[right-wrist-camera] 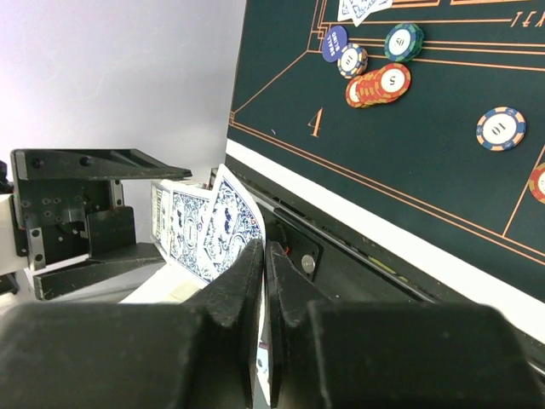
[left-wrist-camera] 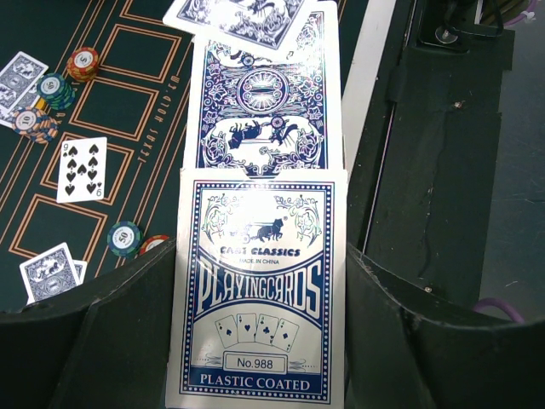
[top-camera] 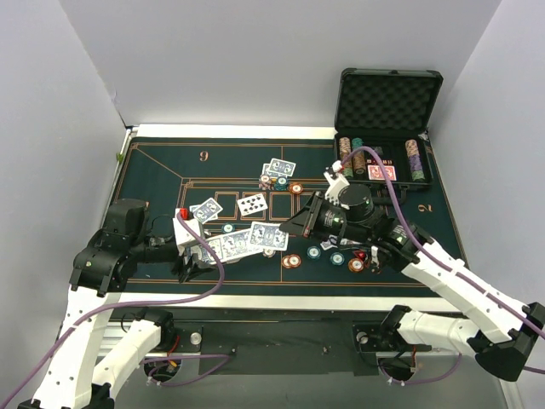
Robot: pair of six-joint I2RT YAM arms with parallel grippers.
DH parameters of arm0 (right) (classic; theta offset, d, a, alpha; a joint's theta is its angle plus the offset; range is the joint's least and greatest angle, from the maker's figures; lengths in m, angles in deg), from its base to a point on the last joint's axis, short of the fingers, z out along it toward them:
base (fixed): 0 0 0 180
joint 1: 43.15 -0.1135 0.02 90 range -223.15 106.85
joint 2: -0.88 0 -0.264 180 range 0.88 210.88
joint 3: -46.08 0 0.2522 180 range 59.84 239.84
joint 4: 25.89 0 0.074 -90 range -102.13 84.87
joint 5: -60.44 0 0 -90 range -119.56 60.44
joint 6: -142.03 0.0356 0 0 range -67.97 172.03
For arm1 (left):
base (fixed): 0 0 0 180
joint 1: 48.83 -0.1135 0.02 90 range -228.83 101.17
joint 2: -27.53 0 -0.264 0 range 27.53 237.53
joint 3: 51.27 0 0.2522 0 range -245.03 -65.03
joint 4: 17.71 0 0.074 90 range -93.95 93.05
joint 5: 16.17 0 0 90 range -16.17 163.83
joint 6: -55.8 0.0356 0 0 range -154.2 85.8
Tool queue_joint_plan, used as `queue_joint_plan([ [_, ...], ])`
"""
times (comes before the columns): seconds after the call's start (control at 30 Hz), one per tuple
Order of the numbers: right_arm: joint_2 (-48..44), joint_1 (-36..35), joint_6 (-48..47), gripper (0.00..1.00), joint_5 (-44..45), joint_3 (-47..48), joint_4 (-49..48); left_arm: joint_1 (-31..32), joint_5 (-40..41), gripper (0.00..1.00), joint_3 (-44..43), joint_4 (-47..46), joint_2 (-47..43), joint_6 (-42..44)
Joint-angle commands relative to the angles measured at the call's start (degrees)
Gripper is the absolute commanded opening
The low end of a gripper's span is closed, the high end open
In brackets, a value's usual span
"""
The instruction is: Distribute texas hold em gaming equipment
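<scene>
Where the table is seen from above, the left gripper (top-camera: 201, 256) sits near the front edge of the green felt layout (top-camera: 170, 170). A row of blue-backed cards (top-camera: 247, 240) runs from it toward the right gripper (top-camera: 285, 230). Poker chips (top-camera: 292, 261) lie scattered on the felt around a face-up nine of spades (top-camera: 253, 203). A black foam-lined case (top-camera: 387, 94) stands open at the far right corner, and plain white walls (top-camera: 255, 60) close the scene.

Left wrist view: the jaws clamp a card pack (left-wrist-camera: 260, 324) by its long edges. Overlapping blue-backed cards lie just beyond the pack, beside the felt's white border (left-wrist-camera: 366, 85).

Right wrist view: the jaws are pressed together and appear to nip the edge of a blue-backed card (right-wrist-camera: 226, 217). An orange chip stack (right-wrist-camera: 379, 85) lies well apart on the felt.

Step in hand, as judged: drawing one card off the pack for dealing. It is probably best done by pulling flat along the card's own plane while the pack is held firm. It is worth checking that a single card follows, since the fan lies close to the table's edge and could spill.
</scene>
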Motion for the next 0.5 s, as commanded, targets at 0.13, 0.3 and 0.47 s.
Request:
queue_joint_plan([
  [0.13, -3.1, 5.0, -3.3, 0.00, -2.2, 8.3, 4.5, -0.2, -1.6, 0.29, -0.9, -2.3, -0.4, -0.6],
  [0.3, -3.3, 9.2, -10.3, 0.00, 0.3, 17.7, 12.5, -0.2, -1.4, 0.29, -1.5, -1.8, -0.4, -0.5],
  [0.47, -0.5, 11.3, -12.9, 0.00, 1.7, 19.9, 13.9, -0.2, -1.6, 0.29, -1.5, -1.4, -0.6, -0.5],
])
